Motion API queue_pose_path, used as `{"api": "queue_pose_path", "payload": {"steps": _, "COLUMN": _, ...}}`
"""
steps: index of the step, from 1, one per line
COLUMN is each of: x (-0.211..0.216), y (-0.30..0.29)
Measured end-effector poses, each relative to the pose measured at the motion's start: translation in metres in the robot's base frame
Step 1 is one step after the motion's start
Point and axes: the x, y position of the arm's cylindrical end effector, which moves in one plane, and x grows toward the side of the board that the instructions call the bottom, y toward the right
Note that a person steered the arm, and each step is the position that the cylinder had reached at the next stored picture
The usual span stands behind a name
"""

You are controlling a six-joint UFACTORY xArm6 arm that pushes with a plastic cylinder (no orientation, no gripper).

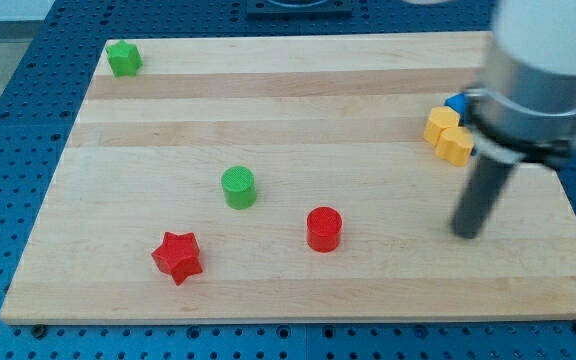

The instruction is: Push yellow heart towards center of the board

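Two yellow blocks sit close together at the view's right: one [441,122] nearer the top and one [456,146] just below it. Their shapes are blurred, so I cannot tell which is the heart. A blue block [456,103] peeks out just above them, partly hidden by the arm. My tip [465,233] rests on the board below the yellow blocks, apart from them, a little to the right of the lower one. The board's middle lies to the left of the yellow blocks.
A green cylinder [238,187] and a red cylinder [323,229] stand near the middle-bottom. A red star [177,256] lies at the bottom left. A green block [123,58] sits at the top left corner. The wooden board [288,100] lies on a blue perforated table.
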Motion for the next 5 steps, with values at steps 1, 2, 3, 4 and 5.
{"api": "queue_pose_path", "payload": {"steps": 1, "x": -0.029, "y": 0.065}}
{"api": "queue_pose_path", "payload": {"steps": 2, "x": -0.061, "y": 0.083}}
{"api": "queue_pose_path", "payload": {"steps": 3, "x": -0.085, "y": 0.071}}
{"api": "queue_pose_path", "payload": {"steps": 4, "x": -0.098, "y": 0.049}}
{"api": "queue_pose_path", "payload": {"steps": 5, "x": -0.099, "y": 0.011}}
